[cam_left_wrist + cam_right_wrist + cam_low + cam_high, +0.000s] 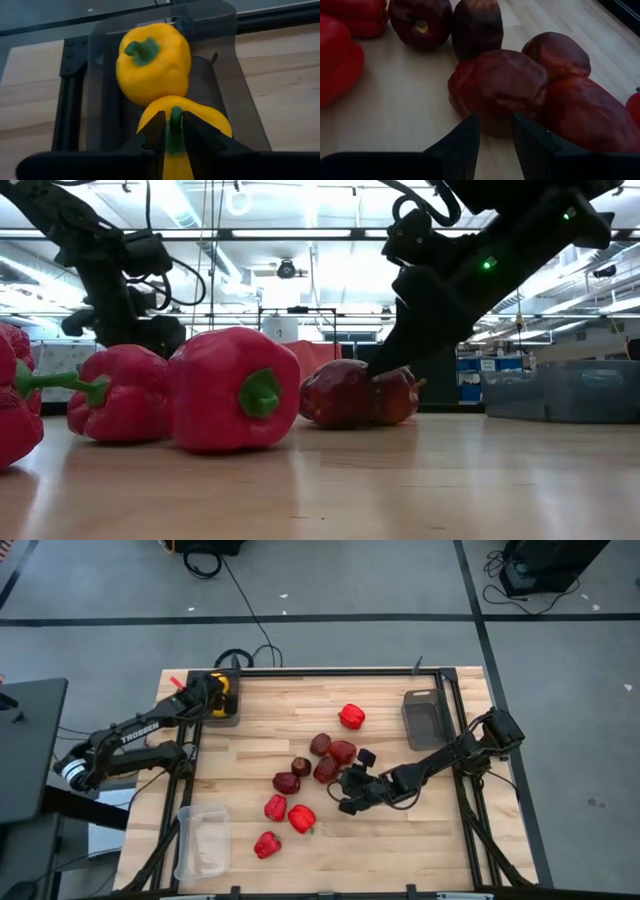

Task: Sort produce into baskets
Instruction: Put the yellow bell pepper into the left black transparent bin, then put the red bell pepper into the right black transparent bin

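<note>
Right gripper (496,131) is part spread, empty, its tips just short of a maroon fruit (497,90) straight ahead mid-table, so that arm's nearest. Left gripper (172,132) is letting go of a yellow pepper's (210,117) stem over the far-left grey tray (225,716).

- two yellow peppers (152,62) lie touching in the dark grey basket (222,710) at the counter's far left corner, green stems showing
- second dark grey basket (425,718) at far right
- clear basket (203,840) at near left
- glossy red peppers (301,819) loose mid-counter, one (351,717) apart farther back
- dark maroon fruits (497,87) clustered, touching, centre
</note>
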